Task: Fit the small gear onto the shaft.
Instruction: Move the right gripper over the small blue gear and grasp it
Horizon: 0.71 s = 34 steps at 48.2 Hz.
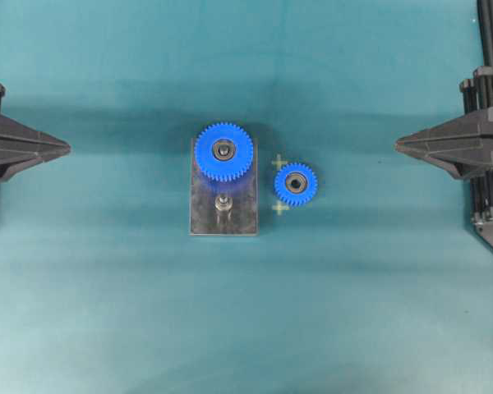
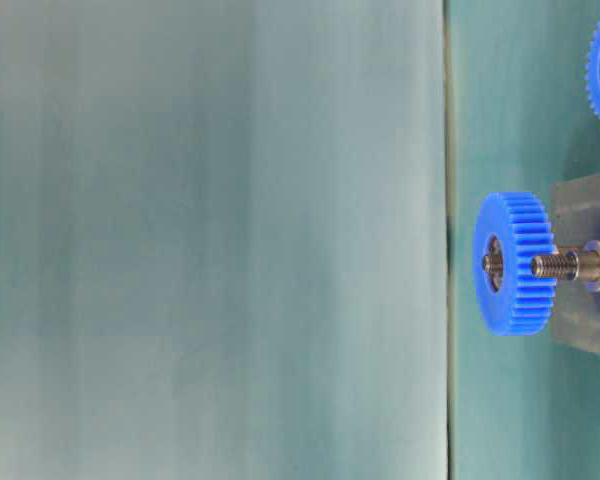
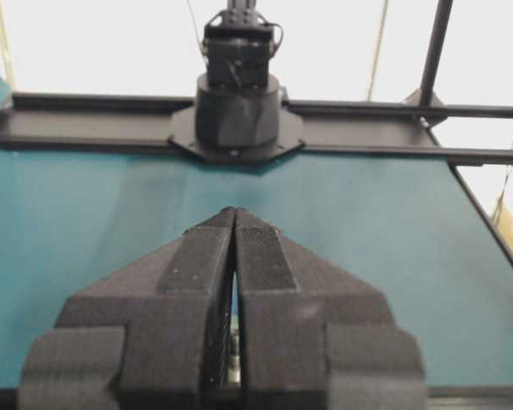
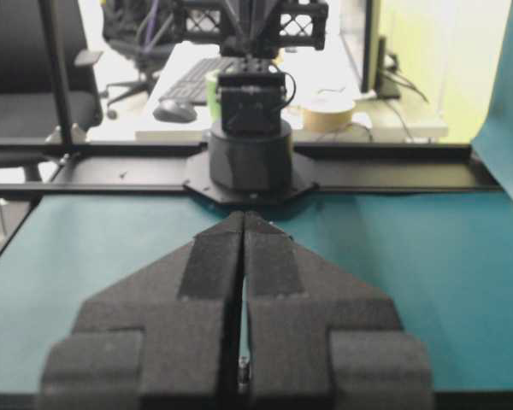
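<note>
The small gear (image 1: 295, 184) lies flat on the tabletop (image 1: 353, 312) just right of the grey plate (image 1: 205, 222) bearing the upright shaft (image 1: 223, 202); my right gripper (image 1: 399, 145), fingers together and empty, is nearer than my closed left gripper (image 1: 66, 148).

The small gear (image 1: 295, 184) looks like bright blue moulded plastic with a soft sheen, its hub dark metal. The larger gear (image 1: 223, 152) has the same plastic look and a shiny metal centre. The shaft (image 1: 223, 203) is silvery polished metal, threaded at the tip in the table-level view. The plate (image 1: 205, 215) beneath is grey metal with a dull, brushed reflection. The table (image 1: 107, 287) wears a matt teal covering. Each end effector (image 3: 234, 213) (image 4: 244, 218) is black with a grainy, rough, matt surface.
</note>
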Motion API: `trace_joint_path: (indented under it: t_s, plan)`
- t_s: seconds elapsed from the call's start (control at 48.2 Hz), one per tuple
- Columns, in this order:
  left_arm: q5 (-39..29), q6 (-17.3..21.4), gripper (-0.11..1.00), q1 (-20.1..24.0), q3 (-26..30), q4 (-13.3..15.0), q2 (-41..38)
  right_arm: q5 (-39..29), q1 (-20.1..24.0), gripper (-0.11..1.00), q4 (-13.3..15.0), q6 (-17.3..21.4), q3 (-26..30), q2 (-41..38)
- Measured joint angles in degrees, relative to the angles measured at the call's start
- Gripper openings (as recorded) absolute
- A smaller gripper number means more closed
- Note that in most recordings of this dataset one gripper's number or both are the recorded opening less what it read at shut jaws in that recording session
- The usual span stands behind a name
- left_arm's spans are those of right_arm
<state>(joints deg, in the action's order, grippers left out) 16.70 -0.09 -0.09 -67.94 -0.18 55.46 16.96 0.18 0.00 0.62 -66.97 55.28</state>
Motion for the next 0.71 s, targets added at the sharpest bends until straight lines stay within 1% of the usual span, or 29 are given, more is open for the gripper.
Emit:
trace_joint_path:
  t_s: [0.042, 0.062, 0.104, 0.187, 0.27, 0.394, 0.498, 0.623, 0.706]
  plan:
    - [-0.53, -0.26, 0.0, 0.09, 0.88, -0.09, -0.7, 0.0, -0.09, 0.03, -0.09, 0.0, 0.0, 0.0]
    - [-0.79, -0.26, 0.0, 0.18, 1.76, -0.09, -1.32, -0.53, -0.18, 0.05, -1.05, 0.09, 0.26, -0.35]
    - [-1.58, -0.53, 0.0, 0.26, 3.34, -0.18, -2.81, -1.76, -0.53, 0.02, -3.43, 0.53, 0.88, -1.14]
    - [-4.75, -0.53, 0.0, 0.44, 6.33, -0.26, -6.5, -6.5, -1.76, -0.02, -7.91, 1.76, 2.9, -3.96]
    - [-7.56, -0.53, 0.0, 0.53, 7.91, -0.26, -9.58, -13.62, -3.16, -0.02, -9.84, 2.9, 5.54, -7.65]
    - [-11.34, -0.53, 0.0, 0.62, 8.88, -0.26, -12.39, -24.35, -5.19, -0.02, -10.46, 4.39, 10.55, -15.38]
    - [-12.92, -0.53, 0.0, 1.93, 9.67, -0.35, -13.71, -32.17, -7.29, -0.02, -10.37, 4.57, 15.56, -22.15]
    - [-14.77, -0.53, 0.0, 2.81, 10.11, -0.35, -13.89, -38.85, -9.58, -0.02, -10.37, 4.57, 19.86, -29.62]
    - [-16.79, -0.53, 0.0, 2.81, 10.11, -0.35, -13.97, -41.4, -10.46, -0.02, -10.37, 4.57, 21.62, -33.49]
